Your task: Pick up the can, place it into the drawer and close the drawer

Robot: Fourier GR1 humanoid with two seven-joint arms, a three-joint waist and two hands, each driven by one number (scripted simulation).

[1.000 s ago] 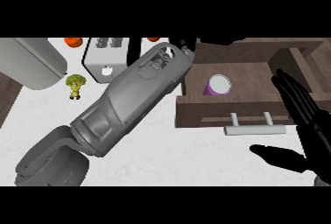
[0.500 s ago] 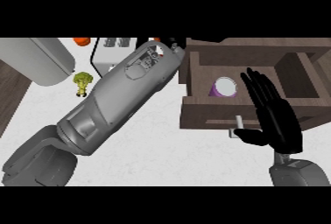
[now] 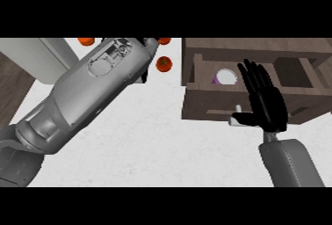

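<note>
The purple can (image 3: 225, 77) with a pale top stands inside the open wooden drawer (image 3: 207, 103) at the upper right. My right hand (image 3: 265, 100) is open, fingers straight and pointing away, flat in front of the drawer's front panel. Its thumb lies by the pale handle (image 3: 237, 115). It is just right of the can. My left forearm (image 3: 84, 101) runs from the lower left to the top middle. Only a dark bit of my left hand (image 3: 144, 75) shows beside its wrist; the rest is hidden.
Three orange-red round things (image 3: 164, 64) lie near the top edge, left of the drawer. A pale grey appliance (image 3: 40, 58) stands at the upper left. The white counter (image 3: 156, 145) ends at the left, where dark wood floor (image 3: 9, 88) shows.
My right hand has moved from the right edge up and leftward to the drawer's front, by the handle. The view has shifted, so the drawer and can now sit slightly higher.
</note>
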